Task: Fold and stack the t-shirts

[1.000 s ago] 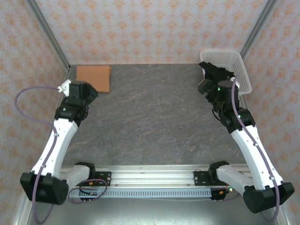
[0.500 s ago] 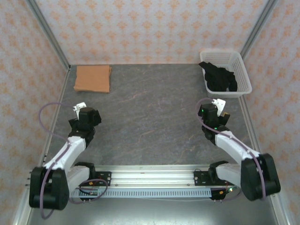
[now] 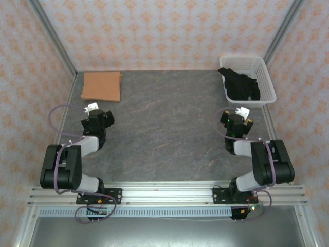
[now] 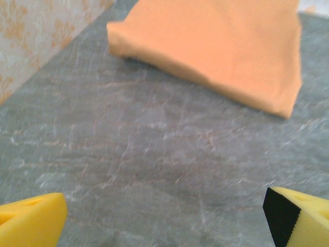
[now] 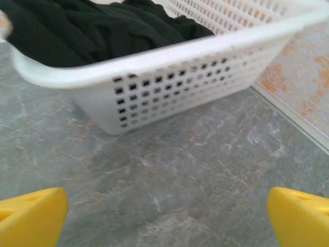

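Both arms have pulled back, the left end effector (image 3: 100, 114) and right end effector (image 3: 237, 119) gaping empty, leaving the orange t-shirt (image 3: 102, 86) folded far-left on the tabletop (image 3: 164, 123) — the black t-shirt (image 3: 240, 85) waits heaped in the basket (image 3: 266, 78).

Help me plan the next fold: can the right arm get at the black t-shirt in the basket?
Probably yes. The open right gripper faces the white lattice basket across bare table, and the black t-shirt lies uncovered inside; only the rim needs clearing.

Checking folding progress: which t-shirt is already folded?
The orange t-shirt, a flat folded rectangle on the table's far left; the black t-shirt lies bunched in the white lattice basket.
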Robot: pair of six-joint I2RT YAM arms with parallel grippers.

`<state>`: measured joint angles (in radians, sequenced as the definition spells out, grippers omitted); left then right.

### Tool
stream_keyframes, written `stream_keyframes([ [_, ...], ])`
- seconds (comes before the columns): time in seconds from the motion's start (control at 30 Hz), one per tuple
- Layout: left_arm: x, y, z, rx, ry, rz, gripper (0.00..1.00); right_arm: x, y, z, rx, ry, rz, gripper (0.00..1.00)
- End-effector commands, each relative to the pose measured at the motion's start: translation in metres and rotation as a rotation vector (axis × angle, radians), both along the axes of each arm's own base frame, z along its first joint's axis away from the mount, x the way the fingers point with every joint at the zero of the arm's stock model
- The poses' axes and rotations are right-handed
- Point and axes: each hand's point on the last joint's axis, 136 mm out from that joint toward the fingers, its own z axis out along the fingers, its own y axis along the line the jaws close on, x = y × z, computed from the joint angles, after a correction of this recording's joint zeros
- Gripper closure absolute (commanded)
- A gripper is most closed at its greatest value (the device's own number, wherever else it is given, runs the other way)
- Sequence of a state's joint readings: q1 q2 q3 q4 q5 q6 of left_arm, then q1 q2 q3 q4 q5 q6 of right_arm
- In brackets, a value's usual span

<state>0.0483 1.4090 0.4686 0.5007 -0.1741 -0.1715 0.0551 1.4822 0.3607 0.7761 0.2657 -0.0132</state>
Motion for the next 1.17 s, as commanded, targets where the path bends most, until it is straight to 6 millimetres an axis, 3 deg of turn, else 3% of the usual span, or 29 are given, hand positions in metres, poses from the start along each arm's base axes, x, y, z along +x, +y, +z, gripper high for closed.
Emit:
stream_keyframes([
  [0.0, -0.002, -0.007, 0.021, 0.037, -0.135, -0.046, 0.00, 0.008, 0.012, 0.011, 0.037, -0.098, 0.071, 0.01],
  [0.1, -0.006, -0.013, 0.021, 0.091, -0.163, -0.042, 0.00, 0.009, 0.012, 0.010, 0.036, -0.092, 0.072, 0.01],
  [0.27, 0.011, -0.028, 0.005, 0.135, -0.083, -0.098, 0.00, 0.009, 0.005, 0.010, 0.034, -0.081, 0.027, 0.01],
  [1.13, 0.012, -0.029, 0.006, 0.156, -0.075, -0.087, 0.00, 0.018, 0.011, 0.007, 0.026, -0.036, 0.058, 0.01],
])
